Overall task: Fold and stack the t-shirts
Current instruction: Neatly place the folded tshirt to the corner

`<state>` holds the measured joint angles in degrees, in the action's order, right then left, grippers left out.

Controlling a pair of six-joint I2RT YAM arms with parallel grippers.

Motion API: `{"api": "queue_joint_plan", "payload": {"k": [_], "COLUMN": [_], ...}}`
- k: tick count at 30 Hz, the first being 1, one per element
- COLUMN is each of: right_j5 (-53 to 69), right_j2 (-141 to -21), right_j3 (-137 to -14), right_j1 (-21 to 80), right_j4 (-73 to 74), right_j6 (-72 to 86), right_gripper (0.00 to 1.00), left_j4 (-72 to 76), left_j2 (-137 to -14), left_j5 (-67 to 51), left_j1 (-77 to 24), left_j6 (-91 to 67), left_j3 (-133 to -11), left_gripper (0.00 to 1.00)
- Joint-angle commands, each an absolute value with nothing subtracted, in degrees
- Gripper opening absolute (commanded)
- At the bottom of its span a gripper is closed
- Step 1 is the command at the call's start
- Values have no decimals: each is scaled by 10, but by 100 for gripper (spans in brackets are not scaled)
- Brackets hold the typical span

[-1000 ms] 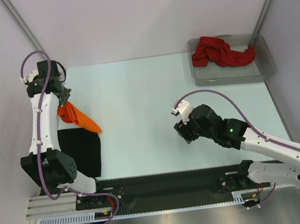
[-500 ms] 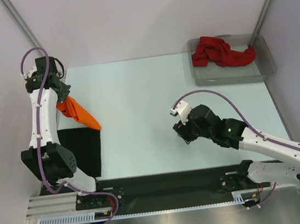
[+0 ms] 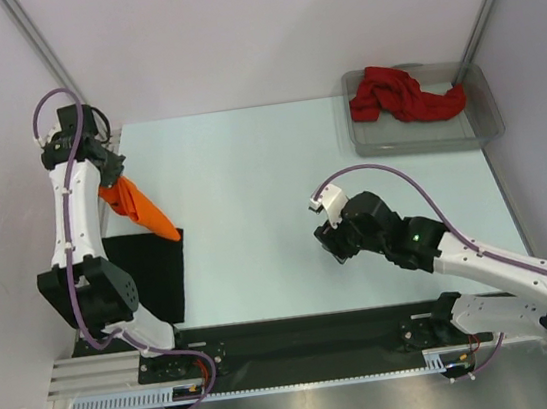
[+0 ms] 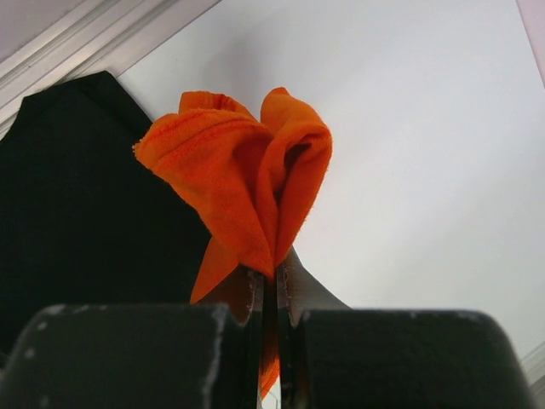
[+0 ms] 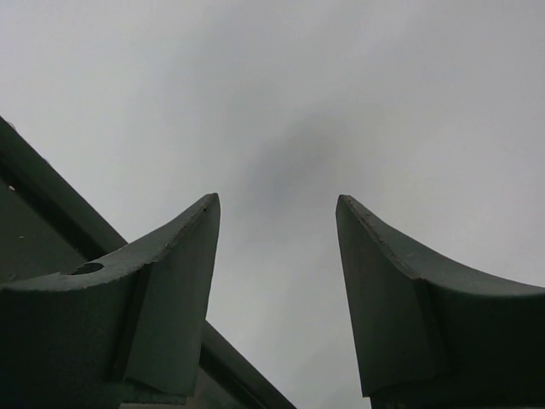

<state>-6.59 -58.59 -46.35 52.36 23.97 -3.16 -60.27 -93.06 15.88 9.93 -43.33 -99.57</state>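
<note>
Left pincer (image 4: 268, 274) clamped on orange t-shirt (image 4: 247, 175), near black t-shirt (image 3: 154, 276), right pincer (image 5: 277, 201) spread wide, empty

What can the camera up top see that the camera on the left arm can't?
Only the top camera shows the red shirt in the tray, and the right arm. Only the left wrist camera shows, close up, the jaws of the left arm pinched shut on a bunched bit of the orange shirt. Both show the orange shirt, the black shirt and the table.
</note>
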Motion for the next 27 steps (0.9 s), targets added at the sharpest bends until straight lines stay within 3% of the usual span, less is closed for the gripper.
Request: {"api": "queue_joint_plan", "payload": {"k": [1, 15, 27], "right_j5": [-62, -60, -69], "right_j2": [-589, -604, -614], "right_j3": [-460, -461, -461], "right_j1": [526, 535, 549], "right_j4": [214, 202, 198], "right_j6": [-23, -14, -6], "right_gripper": [62, 62, 62], "left_j4": [-576, -571, -557], "left_j2": [-938, -955, -950], "left_j5": [133, 95, 95], "left_j1": [105, 104, 117], "left_j6": [-431, -450, -452], "left_j3": [-1020, -1052, -1006], "left_gripper": [0, 0, 0]}}
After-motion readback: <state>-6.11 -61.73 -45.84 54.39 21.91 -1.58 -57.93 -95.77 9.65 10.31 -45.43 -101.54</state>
